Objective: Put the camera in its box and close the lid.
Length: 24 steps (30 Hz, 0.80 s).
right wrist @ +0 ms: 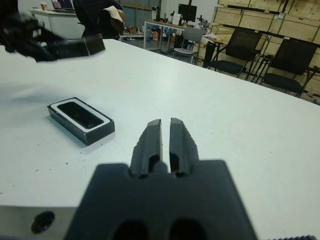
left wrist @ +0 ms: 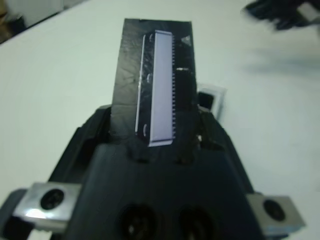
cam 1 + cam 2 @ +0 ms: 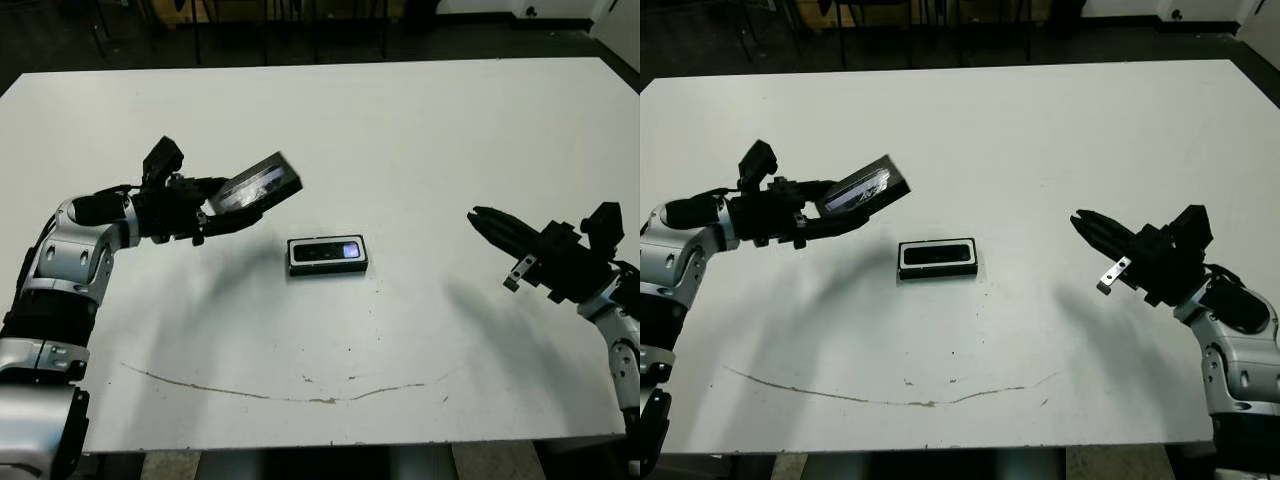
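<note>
The box, a shallow black tray with white lining, lies flat at the table's middle. The camera rests inside it, black with a bluish glint at its right end. In the right wrist view the box and the camera show the same. My left gripper is shut on the lid, held tilted in the air up and left of the box. The lid's silvery strip faces the left wrist camera. My right gripper hovers to the right of the box, shut and empty.
A thin dark curved mark runs across the table near its front edge. Beyond the table's far side, the right wrist view shows black chairs, stacked crates and a person in dark clothes.
</note>
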Motion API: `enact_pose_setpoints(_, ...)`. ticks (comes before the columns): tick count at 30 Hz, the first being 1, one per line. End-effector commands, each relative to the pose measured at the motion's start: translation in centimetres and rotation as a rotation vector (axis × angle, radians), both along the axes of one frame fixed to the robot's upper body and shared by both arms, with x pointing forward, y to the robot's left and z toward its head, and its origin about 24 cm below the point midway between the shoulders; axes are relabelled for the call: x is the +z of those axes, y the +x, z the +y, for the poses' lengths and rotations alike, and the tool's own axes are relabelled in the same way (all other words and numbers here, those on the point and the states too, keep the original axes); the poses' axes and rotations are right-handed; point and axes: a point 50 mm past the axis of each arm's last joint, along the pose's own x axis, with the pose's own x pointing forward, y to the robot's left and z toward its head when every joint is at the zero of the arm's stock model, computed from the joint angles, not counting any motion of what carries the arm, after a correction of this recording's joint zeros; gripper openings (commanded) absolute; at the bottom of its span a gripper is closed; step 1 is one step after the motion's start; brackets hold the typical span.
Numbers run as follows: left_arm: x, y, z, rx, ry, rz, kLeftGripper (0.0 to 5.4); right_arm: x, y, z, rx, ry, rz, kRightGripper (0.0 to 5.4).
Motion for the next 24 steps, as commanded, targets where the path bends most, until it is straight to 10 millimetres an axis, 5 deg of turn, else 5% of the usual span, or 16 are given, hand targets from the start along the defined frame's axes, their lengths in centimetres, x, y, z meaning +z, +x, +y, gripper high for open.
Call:
enact_pose_setpoints(1,-0.2,-0.3,-0.4,-0.085,0.021,0.098,2.81,-0.6,-0.1,0.0,-0.009,-0.011,0.018,0.0)
enact_pose_setpoints(11,-1.6,0.4,-2.0,-0.273,0.157,0.181,2.81,-1.0,-0.1,-0.3,-0.017,-0.02,0.034,0.0)
enact_pose_setpoints(24,-2.6,1.0,-2.5,-0.245,0.123,0.223,2.81,-0.4,-0.8,0.3,-0.035,-0.035,0.057,0.0)
